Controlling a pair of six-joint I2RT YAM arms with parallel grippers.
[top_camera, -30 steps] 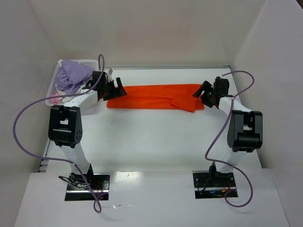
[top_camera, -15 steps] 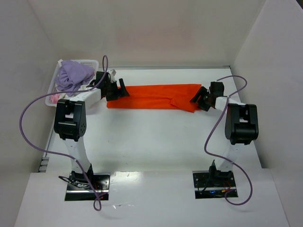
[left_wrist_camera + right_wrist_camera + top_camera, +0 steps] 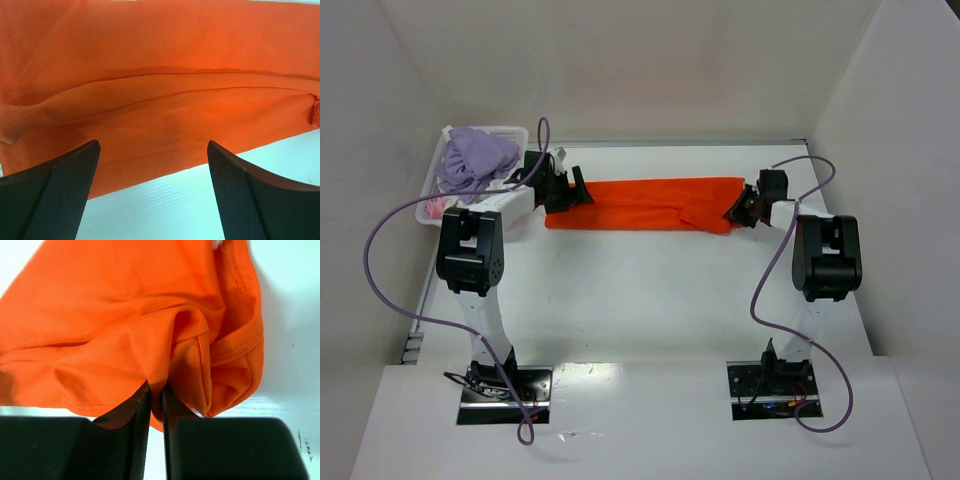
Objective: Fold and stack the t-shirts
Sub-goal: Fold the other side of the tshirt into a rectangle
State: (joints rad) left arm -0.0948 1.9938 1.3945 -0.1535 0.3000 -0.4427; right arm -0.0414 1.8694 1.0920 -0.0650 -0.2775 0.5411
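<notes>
— How many shirts are in front of you?
— One: your orange t-shirt (image 3: 645, 203), folded into a long strip across the far side of the table (image 3: 650, 290).
— And your two grippers?
— Your right gripper (image 3: 156, 390) is pinched tight on a fold at the strip's right end. Your left gripper (image 3: 152, 150) hangs over the left end, fingers spread wide. One white basket (image 3: 510, 131) at the far left holds a lilac cloth (image 3: 475, 155).

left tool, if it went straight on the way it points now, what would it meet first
Probably the orange t-shirt, its near edge right ahead of the open left tool; depth is hard to judge.
</notes>
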